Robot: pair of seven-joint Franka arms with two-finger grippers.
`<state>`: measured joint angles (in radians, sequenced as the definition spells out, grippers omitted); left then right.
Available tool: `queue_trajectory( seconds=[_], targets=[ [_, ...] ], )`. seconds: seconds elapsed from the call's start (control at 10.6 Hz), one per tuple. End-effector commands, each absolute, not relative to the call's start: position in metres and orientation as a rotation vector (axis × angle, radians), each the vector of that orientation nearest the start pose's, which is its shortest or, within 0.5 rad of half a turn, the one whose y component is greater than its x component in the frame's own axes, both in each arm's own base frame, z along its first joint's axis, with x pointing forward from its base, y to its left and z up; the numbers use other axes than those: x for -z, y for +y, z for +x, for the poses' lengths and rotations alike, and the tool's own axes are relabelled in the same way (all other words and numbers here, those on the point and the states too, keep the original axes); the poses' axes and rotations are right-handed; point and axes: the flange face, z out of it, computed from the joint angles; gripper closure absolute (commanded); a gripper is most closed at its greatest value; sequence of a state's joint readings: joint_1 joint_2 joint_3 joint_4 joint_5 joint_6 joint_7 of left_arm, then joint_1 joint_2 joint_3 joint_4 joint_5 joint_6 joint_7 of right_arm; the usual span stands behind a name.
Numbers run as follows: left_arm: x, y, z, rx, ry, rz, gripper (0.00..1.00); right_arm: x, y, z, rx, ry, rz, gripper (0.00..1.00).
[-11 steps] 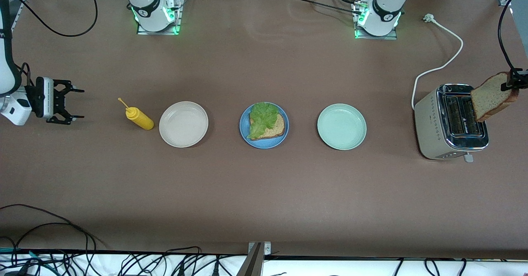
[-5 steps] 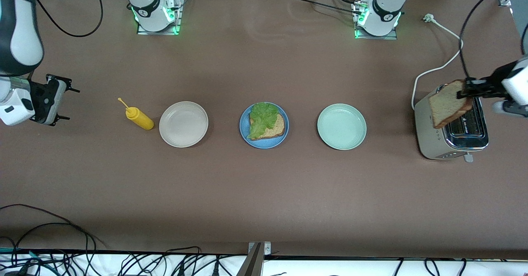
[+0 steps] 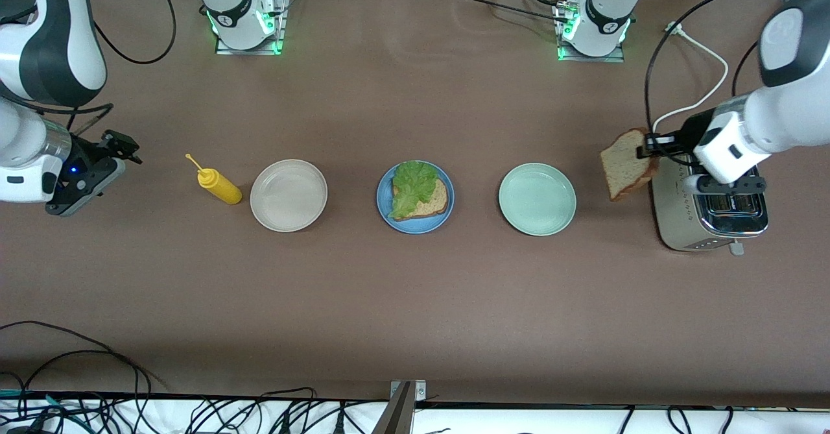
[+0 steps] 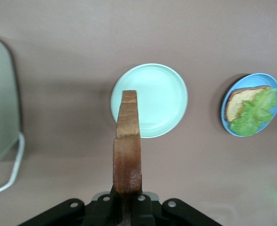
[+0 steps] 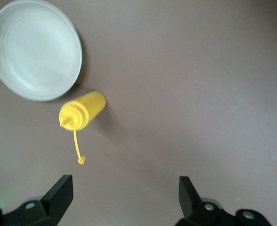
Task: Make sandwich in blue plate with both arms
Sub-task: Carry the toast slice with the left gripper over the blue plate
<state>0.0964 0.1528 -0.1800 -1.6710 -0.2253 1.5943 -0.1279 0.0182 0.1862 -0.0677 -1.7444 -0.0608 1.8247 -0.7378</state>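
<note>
While the left gripper (image 3: 648, 149) pinches a slice of brown bread (image 3: 625, 163) by its crust, the slice hangs on edge in the air, over the table between the mint-green plate (image 3: 537, 199) and the toaster (image 3: 707, 217). In the left wrist view that same slice (image 4: 127, 146) stands up from the clamped jaws, with the mint-green plate (image 4: 149, 100) under it. The blue plate (image 3: 415, 197) sits at mid-table, between the mint-green plate and the beige plate (image 3: 288, 195). On it lies the other bread slice (image 3: 430, 201), with a ruffled lettuce leaf (image 3: 412, 186) draped over it. A yellow squeeze bottle (image 3: 219, 185) stands upright just beside the beige plate, toward the right arm's end, its cap tethered out. And the right gripper (image 5: 124, 195) waits with fingers spread wide and nothing between them, over bare table at the right arm's end; its wrist view looks down on the bottle (image 5: 81, 111) and the beige plate (image 5: 35, 50). The toaster's white cord (image 3: 703, 93) trails toward the robot bases.
</note>
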Motion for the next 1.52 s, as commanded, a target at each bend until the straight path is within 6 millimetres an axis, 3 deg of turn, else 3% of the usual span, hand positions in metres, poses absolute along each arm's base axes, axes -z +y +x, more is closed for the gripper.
queue_trajectory(
  seconds=[0.0,0.19,0.28,0.38,0.76,0.85,0.95,1.04,1.42],
  targets=[
    [-0.484,-0.128,0.588,-0.458,-0.287,-3.408,1.0,-0.471,-0.025,0.605,-0.178,-0.562,-3.121,0.0],
    [-0.475,-0.18,0.59,-0.428,-0.38,-3.434,1.0,-0.484,-0.02,0.598,-0.197,-0.211,-3.138,0.0],
    [-0.469,-0.199,0.593,-0.422,-0.443,-3.474,1.0,-0.499,-0.018,0.59,-0.195,0.002,-3.118,0.0],
    [-0.461,-0.217,0.595,-0.416,-0.45,-3.497,1.0,-0.519,-0.017,0.582,-0.169,0.1,-3.104,0.0],
    [-0.422,-0.311,0.595,-0.458,-0.577,-3.698,1.0,-0.602,-0.042,0.57,-0.083,0.196,-3.107,0.0],
    [-0.411,-0.333,0.593,-0.445,-0.603,-3.726,1.0,-0.613,-0.037,0.566,-0.071,0.188,-3.111,0.0],
    [-0.396,-0.349,0.589,-0.499,-0.621,-3.733,1.0,-0.619,-0.038,0.561,-0.059,0.183,-3.111,0.0],
    [-0.381,-0.365,0.582,-0.561,-0.607,-3.728,1.0,-0.607,-0.035,0.567,-0.092,0.197,-3.106,0.0],
    [-0.341,-0.419,0.566,-0.521,-0.763,-3.778,1.0,-0.612,-0.033,0.566,-0.079,0.193,-3.113,0.0]
  ],
)
